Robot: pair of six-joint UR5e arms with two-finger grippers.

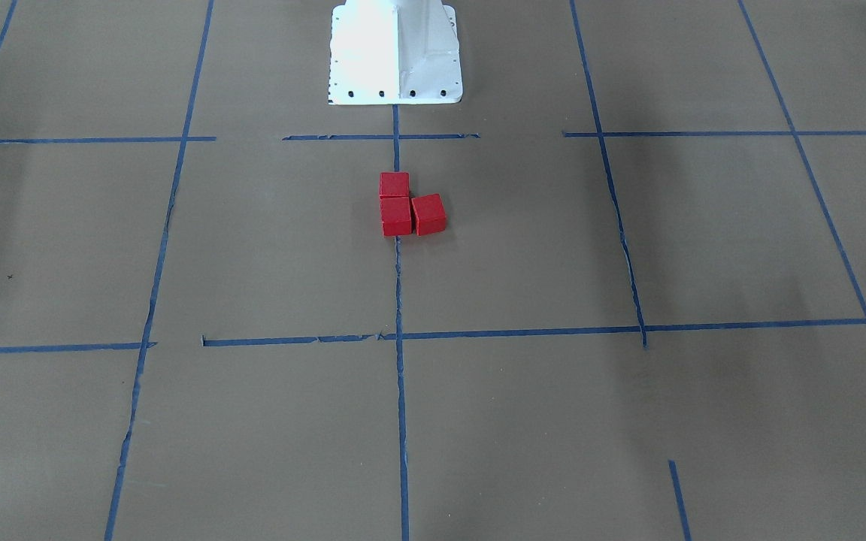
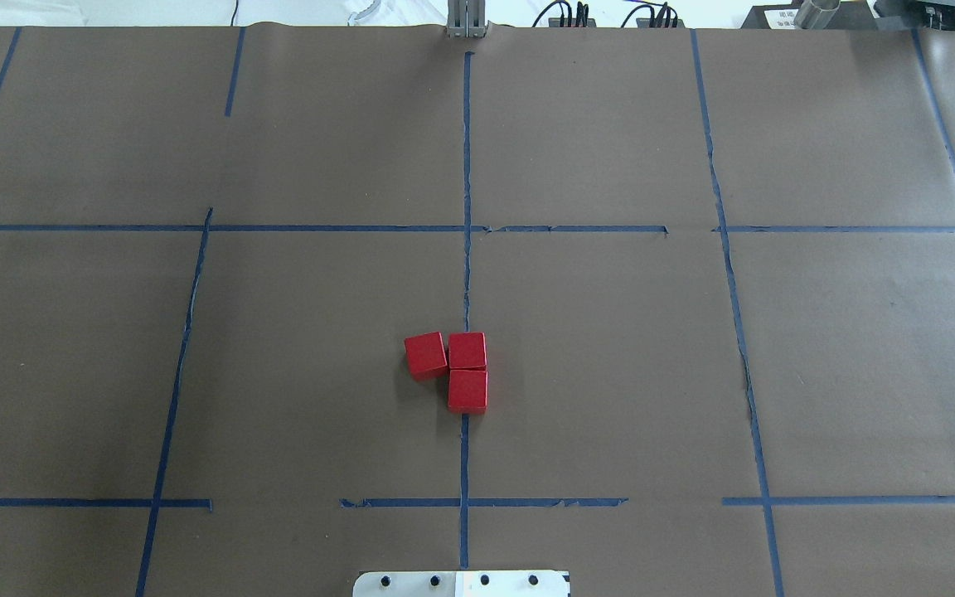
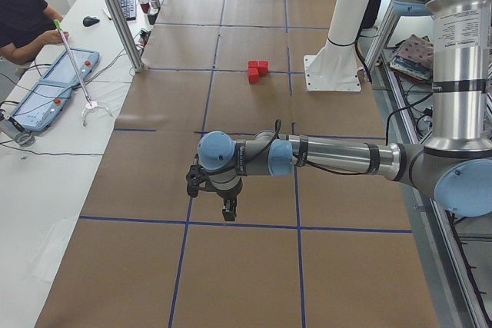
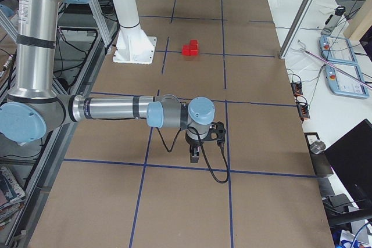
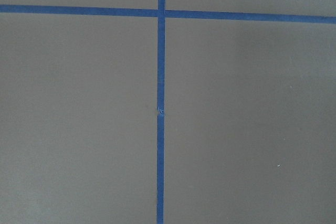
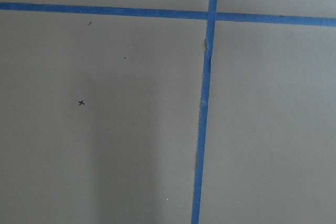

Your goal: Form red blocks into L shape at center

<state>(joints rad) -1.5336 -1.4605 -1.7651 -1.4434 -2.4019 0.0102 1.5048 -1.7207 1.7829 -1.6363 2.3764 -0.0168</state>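
Three red blocks sit together in an L shape on the centre tape line: one [image 2: 467,390] nearest the robot base, one [image 2: 467,350] beyond it, and one [image 2: 425,356] beside that, slightly turned. They also show in the front view [image 1: 396,216], the left side view [image 3: 257,70] and the right side view [image 4: 190,47]. My left gripper [image 3: 229,211] hangs over bare paper far from the blocks. My right gripper [image 4: 195,156] hangs far off at the other end. I cannot tell whether either is open or shut. Both wrist views show only paper and tape.
Brown paper with a blue tape grid [image 2: 466,166] covers the table. The white robot base [image 1: 395,52] stands behind the blocks. An operator [image 3: 23,13], control tablets [image 3: 58,86] and a metal post [image 3: 115,13] are at the table's far side.
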